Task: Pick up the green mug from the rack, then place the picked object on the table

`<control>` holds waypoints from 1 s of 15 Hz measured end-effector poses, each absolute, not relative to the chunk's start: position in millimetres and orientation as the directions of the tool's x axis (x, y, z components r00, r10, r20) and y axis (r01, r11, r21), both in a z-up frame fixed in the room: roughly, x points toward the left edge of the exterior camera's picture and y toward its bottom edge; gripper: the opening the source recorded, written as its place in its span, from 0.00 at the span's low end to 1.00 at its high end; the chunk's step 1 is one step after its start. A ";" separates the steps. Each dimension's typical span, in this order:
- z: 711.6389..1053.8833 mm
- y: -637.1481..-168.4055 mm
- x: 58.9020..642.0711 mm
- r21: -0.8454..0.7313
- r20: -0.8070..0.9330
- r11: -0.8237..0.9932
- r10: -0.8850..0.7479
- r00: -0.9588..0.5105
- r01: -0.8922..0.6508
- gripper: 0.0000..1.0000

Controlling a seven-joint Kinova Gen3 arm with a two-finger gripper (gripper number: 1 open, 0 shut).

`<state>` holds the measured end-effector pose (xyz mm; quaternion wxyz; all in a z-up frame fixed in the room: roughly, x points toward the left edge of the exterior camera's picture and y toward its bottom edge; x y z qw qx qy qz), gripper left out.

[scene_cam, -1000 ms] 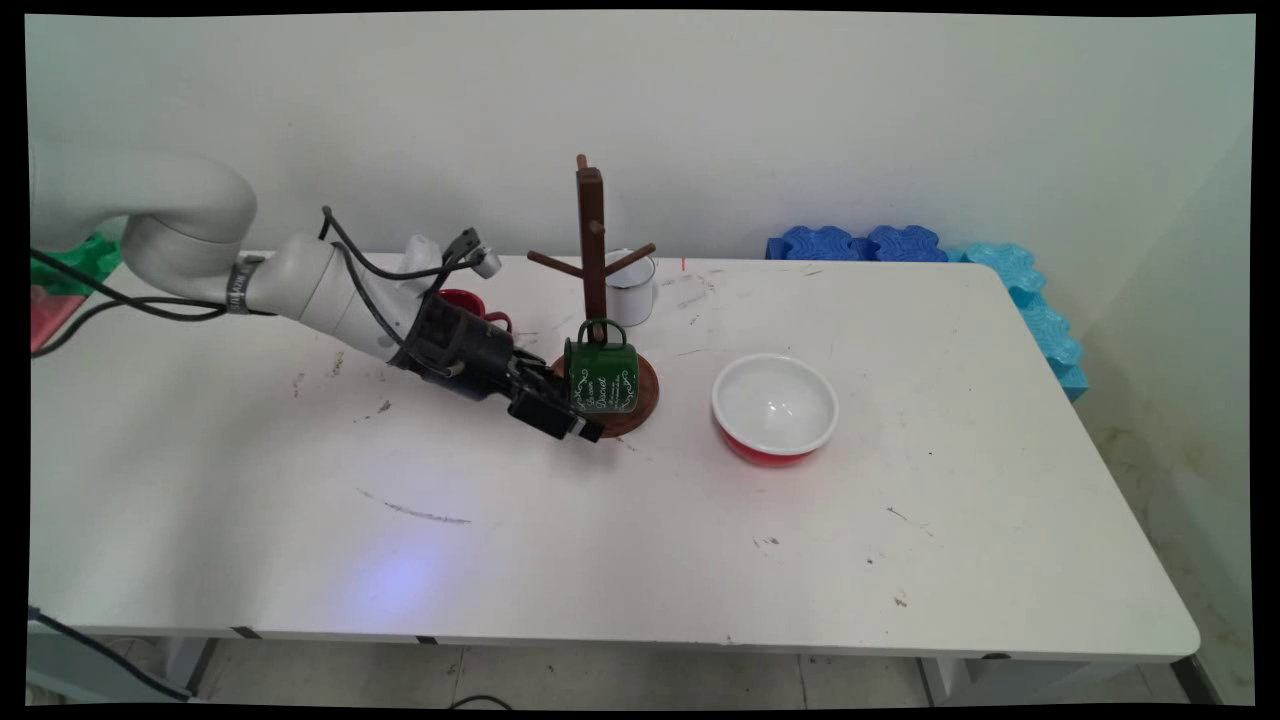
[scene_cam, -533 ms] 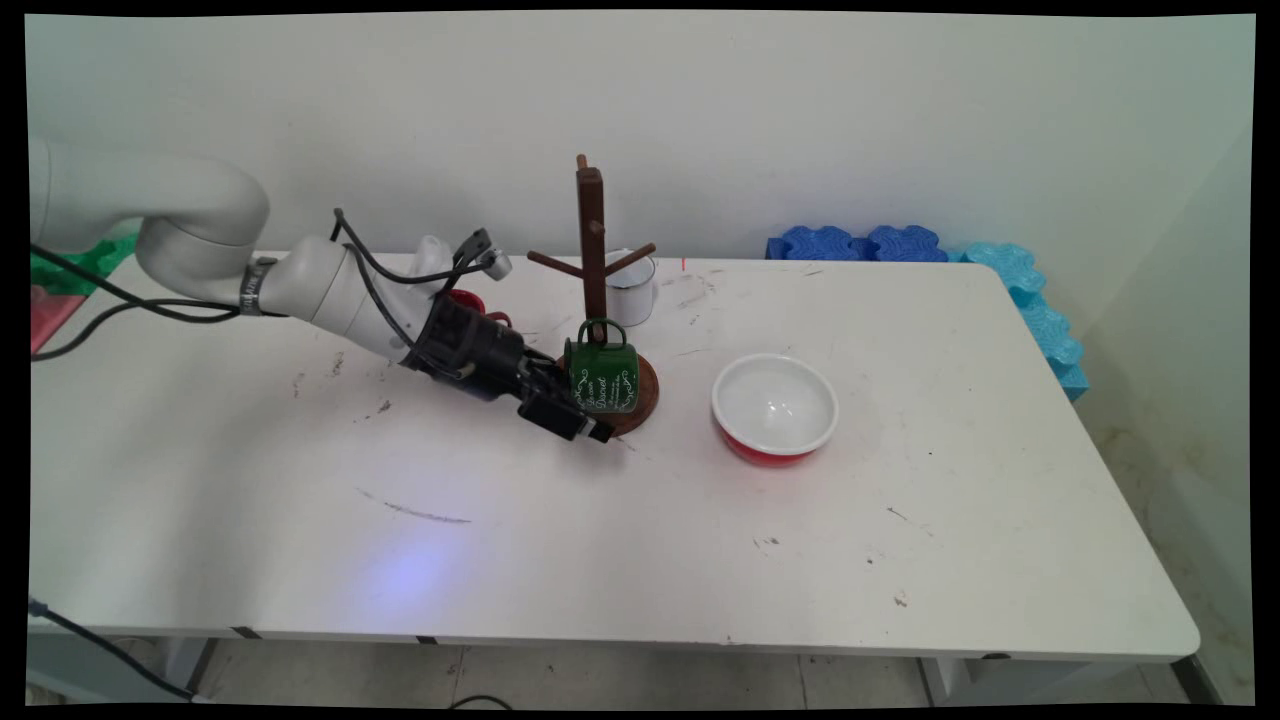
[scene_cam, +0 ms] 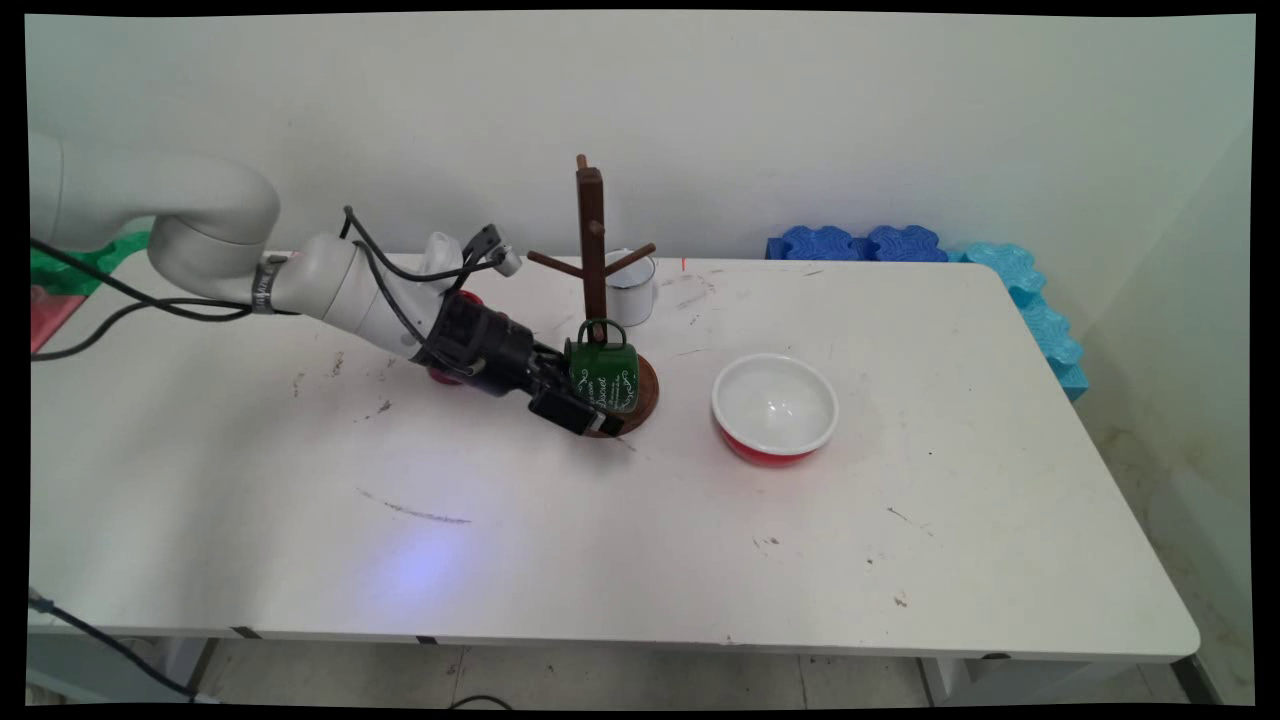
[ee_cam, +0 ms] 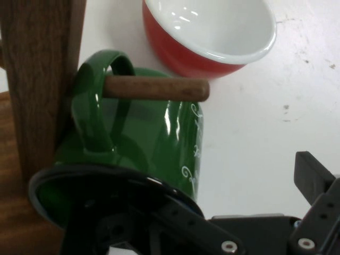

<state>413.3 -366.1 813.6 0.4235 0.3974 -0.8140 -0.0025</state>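
The green mug (scene_cam: 604, 372) hangs by its handle on a low peg of the wooden mug tree (scene_cam: 590, 235). In the hand view the peg passes through the loop of the handle, which lies close against the post. The mug's axis is about level, with its dark-rimmed mouth turned towards the hand and its white lettering on the side facing the camera. It sits low over the tree's round base. Whether it touches that base, I cannot tell.

The gripper (scene_cam: 588, 405) is right at the mug's mouth, reaching in low from the left. The jaws stand apart and clamp nothing. In the hand view one finger (ee_cam: 313, 172) is out to the side of the mug's wall with bare table between them. The black linkage on the other side overlaps the mug's rim, and that fingertip is not visible.

A white mug (scene_cam: 632, 290) stands on the table (scene_cam: 600, 560) just behind the tree. A red mug (scene_cam: 470, 298) is mostly hidden behind the wrist. To the right of the tree, near but apart, sits a red bowl (scene_cam: 775, 408) with a white inside. Blue foam blocks (scene_cam: 865, 243) lie along the far right edge.
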 end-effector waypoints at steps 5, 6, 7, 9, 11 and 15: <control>811.8 -369.4 412.5 0.335 0.687 0.682 -0.649 -0.326 -0.650 0.00; 811.4 -370.3 412.7 0.332 0.687 0.682 -0.648 -0.328 -0.652 0.00; 811.1 -371.0 412.8 0.330 0.687 0.682 -0.648 -0.329 -0.653 0.00; 810.6 -371.8 413.0 0.327 0.686 0.681 -0.648 -0.331 -0.655 0.00; 810.3 -372.4 413.3 0.324 0.686 0.680 -0.648 -0.332 -0.658 0.00; 810.0 -371.9 413.9 0.320 0.683 0.680 -0.648 -0.336 -0.660 0.00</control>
